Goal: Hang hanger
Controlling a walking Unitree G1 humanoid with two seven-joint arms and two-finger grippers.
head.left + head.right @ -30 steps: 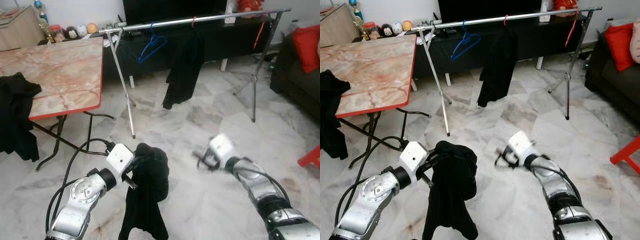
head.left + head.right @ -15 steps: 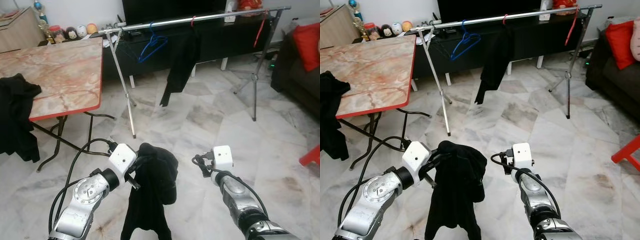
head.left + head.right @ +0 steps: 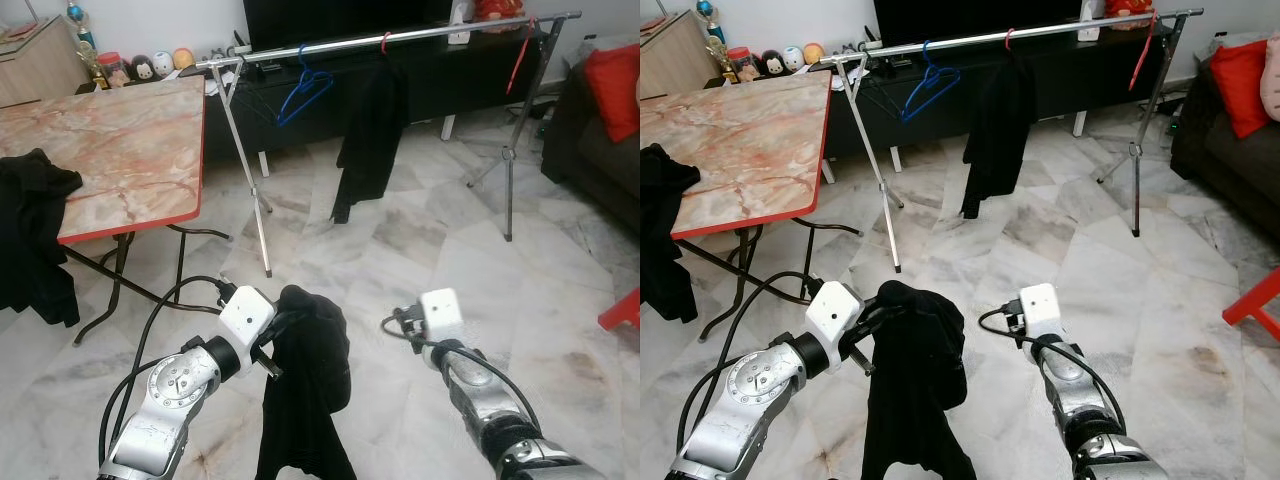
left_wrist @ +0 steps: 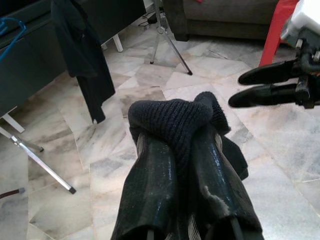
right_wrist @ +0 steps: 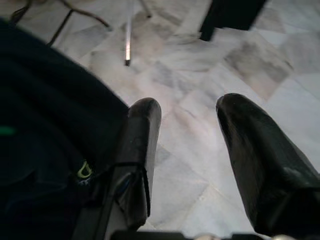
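Hanger itself can't be made out; the black knit garment (image 3: pixel 305 385) presumably on it is bunched over the left gripper (image 4: pixel 182 150), whose fingers pinch the fabric between them. Right gripper (image 5: pixel 187 135) hovers just beside the cloth, fingers spread, empty. Well beyond both fingertips stands the rail (image 3: pixel 400 35), carrying a blue hanger (image 3: pixel 303 92) and another dark garment (image 3: pixel 368 140). Gripped by cloth alone, the load could slide off during the lift.
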